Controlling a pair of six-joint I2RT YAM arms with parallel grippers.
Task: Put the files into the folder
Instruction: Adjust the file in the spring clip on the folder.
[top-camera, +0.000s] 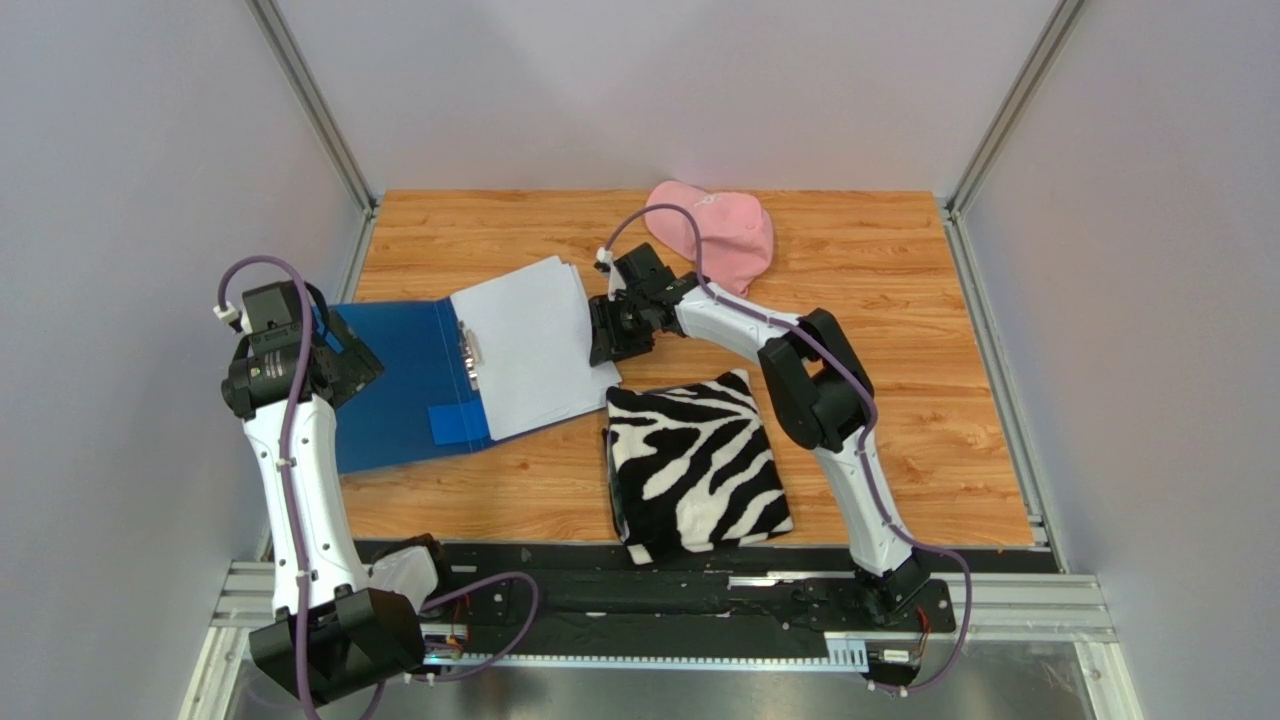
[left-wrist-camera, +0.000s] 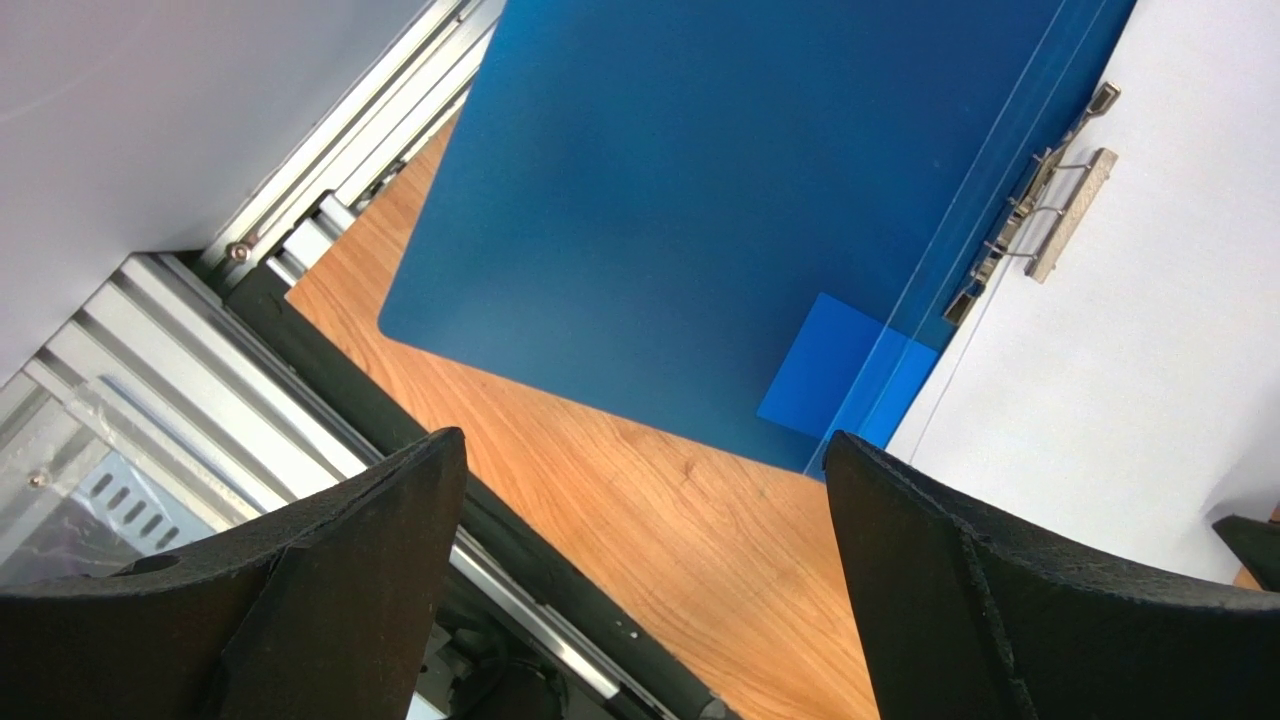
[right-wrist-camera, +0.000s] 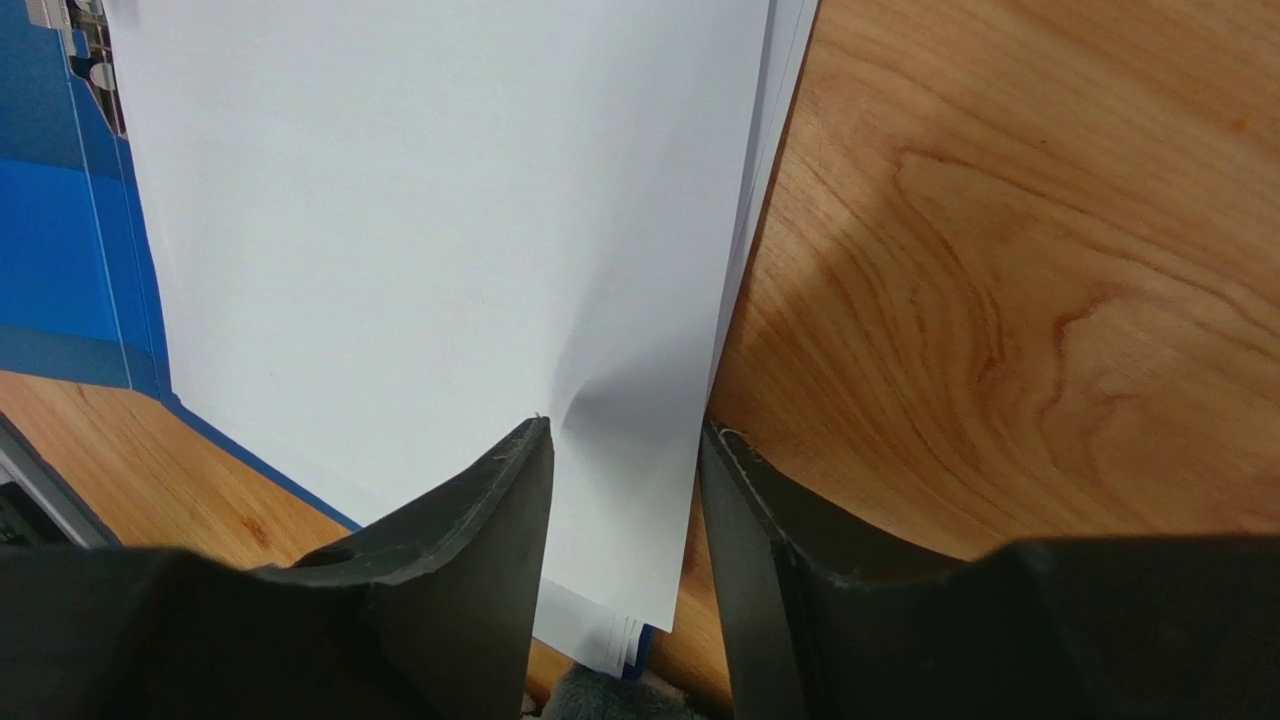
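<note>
The blue folder (top-camera: 394, 387) lies open on the wooden table, its metal clip (left-wrist-camera: 1052, 203) along the spine. The files (top-camera: 523, 348), a stack of white sheets, rest on its right half. My right gripper (right-wrist-camera: 624, 435) is low at the stack's right edge, one finger on the top sheet (right-wrist-camera: 436, 210) and the other on the wood beside it. The jaws stand partly apart with the sheet's edge lying flat between them. My left gripper (left-wrist-camera: 643, 450) hovers wide open above the folder's left cover (left-wrist-camera: 676, 180) and near corner, holding nothing.
A zebra-striped folded cloth (top-camera: 694, 465) lies just near and right of the files. A pink cap (top-camera: 718, 233) sits at the back behind the right wrist. Grey walls and metal posts enclose the table, and a black rail (top-camera: 661, 578) runs along the near edge.
</note>
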